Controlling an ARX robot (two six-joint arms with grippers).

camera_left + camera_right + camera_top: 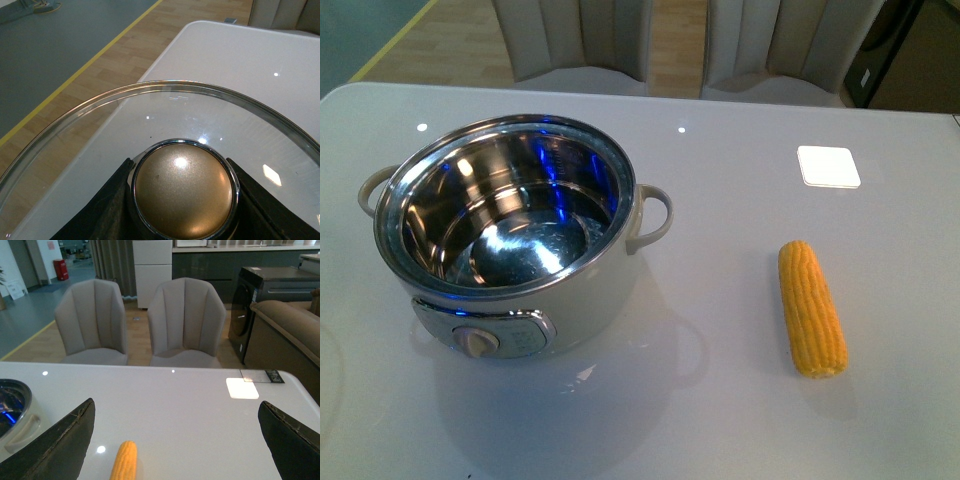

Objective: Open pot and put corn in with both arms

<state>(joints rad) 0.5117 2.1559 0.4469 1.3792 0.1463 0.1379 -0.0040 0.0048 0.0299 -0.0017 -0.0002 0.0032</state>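
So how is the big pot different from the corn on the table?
The round cream-white pot with its shiny steel bowl stands upright, open and empty; the long yellow-orange corn cob lies flat on its side. The pot is far bulkier and taller than the slim corn. Both rest on the glossy white table, apart from each other.

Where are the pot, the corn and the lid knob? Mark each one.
the pot (595, 300): front view, cream outer wall.
the corn (812, 308): front view, middle of the cob.
the lid knob (184, 190): left wrist view, centre of its domed top.
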